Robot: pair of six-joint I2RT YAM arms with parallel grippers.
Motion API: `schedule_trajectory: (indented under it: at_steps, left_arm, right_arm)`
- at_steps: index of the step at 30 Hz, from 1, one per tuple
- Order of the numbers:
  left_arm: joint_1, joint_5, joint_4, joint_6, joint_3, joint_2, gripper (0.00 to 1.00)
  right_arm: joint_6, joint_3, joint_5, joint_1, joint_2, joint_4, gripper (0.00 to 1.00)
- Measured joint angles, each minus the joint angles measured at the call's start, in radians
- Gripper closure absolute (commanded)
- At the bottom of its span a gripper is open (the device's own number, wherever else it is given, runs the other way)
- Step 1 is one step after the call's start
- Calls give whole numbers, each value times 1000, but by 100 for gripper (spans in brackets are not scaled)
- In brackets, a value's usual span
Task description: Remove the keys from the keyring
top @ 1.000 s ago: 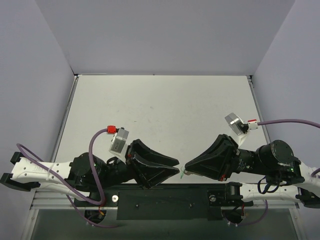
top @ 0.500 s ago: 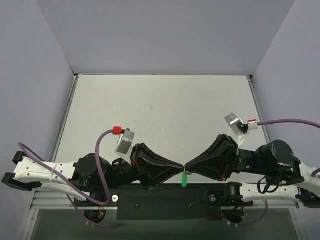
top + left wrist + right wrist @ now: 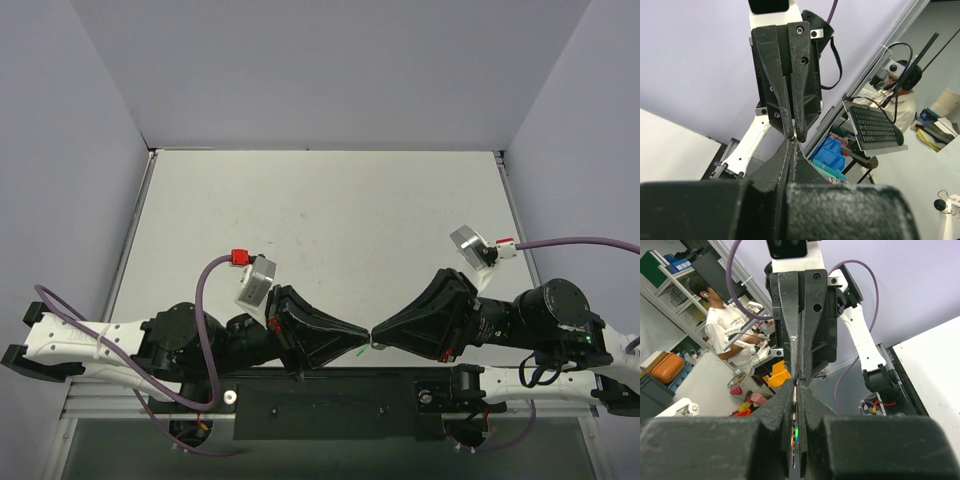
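My two grippers meet tip to tip above the table's near edge. The right gripper (image 3: 374, 337) (image 3: 796, 385) is shut on the key (image 3: 795, 399), which shows only as a thin metal edge between its jaws. My left gripper (image 3: 362, 338) (image 3: 791, 145) is shut at the same spot. The green keyring (image 3: 360, 351) shows only as a thin sliver under its tip, and as a green glint (image 3: 796, 432) through the right jaws' gap. A small metal loop (image 3: 796, 135) sits where the tips touch. How the key and keyring join is hidden.
The white table (image 3: 320, 230) stretches away behind the grippers, with purple-grey walls on three sides. A black rail (image 3: 330, 405) runs along the near edge below the tips. Both arms are held high and nearly level along that edge.
My left gripper moved right to the right gripper's tips and shut there. The green keyring, hanging in plain sight half a second ago, now shows only as a sliver. The right arm stayed put.
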Motion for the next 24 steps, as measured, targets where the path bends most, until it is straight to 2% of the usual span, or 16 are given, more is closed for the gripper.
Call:
schedule_trajectory:
  at_steps: [13,24]
  left_arm:
    - [0,-2,-283,-1,95,3,100]
    - [-3,15,-532,10,206,17,100]
  right_arm:
    - [0,64,-1,0,46,-172,100]
    - [0,81,-39,0,95,-214,100]
